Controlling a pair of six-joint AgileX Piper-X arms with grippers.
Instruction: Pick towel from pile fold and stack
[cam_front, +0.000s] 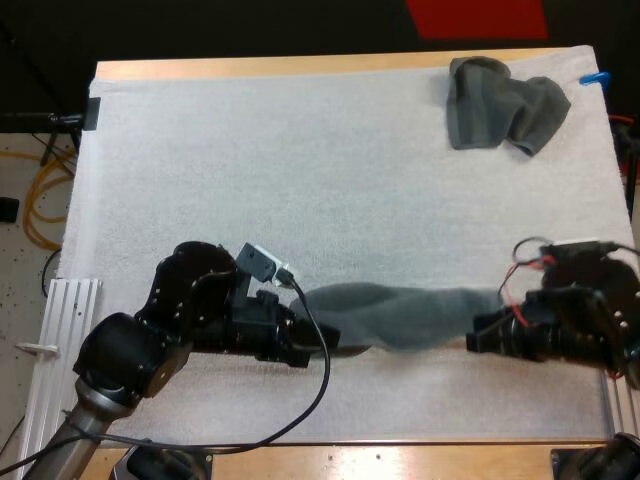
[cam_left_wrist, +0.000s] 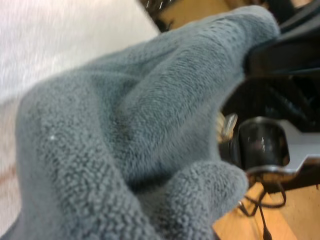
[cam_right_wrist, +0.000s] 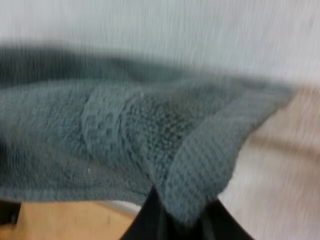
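Where the white textured mat (cam_front: 300, 180) nears the near edge of the wooden table (cam_front: 400, 462), a long towel (cam_front: 410, 318) of dark grey-green terry cloth is drawn out left to right between the two arms, its middle sagging slightly toward the mat. At its left end the left gripper (cam_front: 325, 348) has its black fingers closed on the cloth, with the fingers showing over the fabric in the high view. From the left wrist camera the long towel (cam_left_wrist: 125, 140) bulges very close in thick rounded folds, with the mat (cam_left_wrist: 65, 45) beyond it on one side and bare wood (cam_left_wrist: 295, 210) on the other. At the right end the right gripper (cam_front: 478, 338) is clamped on the towel too. Its wrist camera shows the two dark fingers (cam_right_wrist: 150, 222) pressed together around a folded, hemmed corner of the long towel (cam_right_wrist: 125, 135) that hangs over them. Well apart from all this, at the far right of the mat, lies a second cloth of the same colour — a crumpled towel (cam_front: 505, 112), bunched into a loose heap and touched by neither arm.
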